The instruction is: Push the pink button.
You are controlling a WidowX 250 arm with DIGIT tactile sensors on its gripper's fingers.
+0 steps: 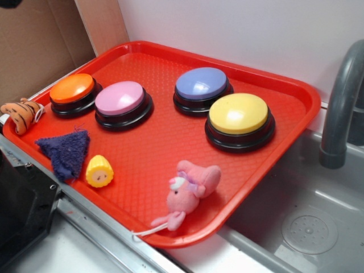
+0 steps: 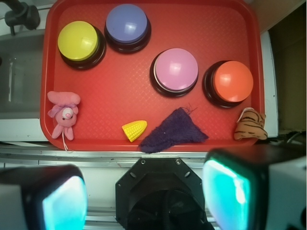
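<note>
The pink button has a glossy pale pink dome on a black base and sits on the red tray, left of centre. From the wrist view, looking down from high above, the pink button lies far ahead of my gripper. The teal pads stand wide apart with nothing between them, so the gripper is open. It hangs over the robot's black base, outside the tray's near edge. In the exterior view I cannot make out the gripper.
On the tray also sit an orange button, a purple-blue button and a yellow button. Near the front edge lie a purple cloth, a toy corn, a pink plush animal and a tiger plush. A grey faucet and sink stand right.
</note>
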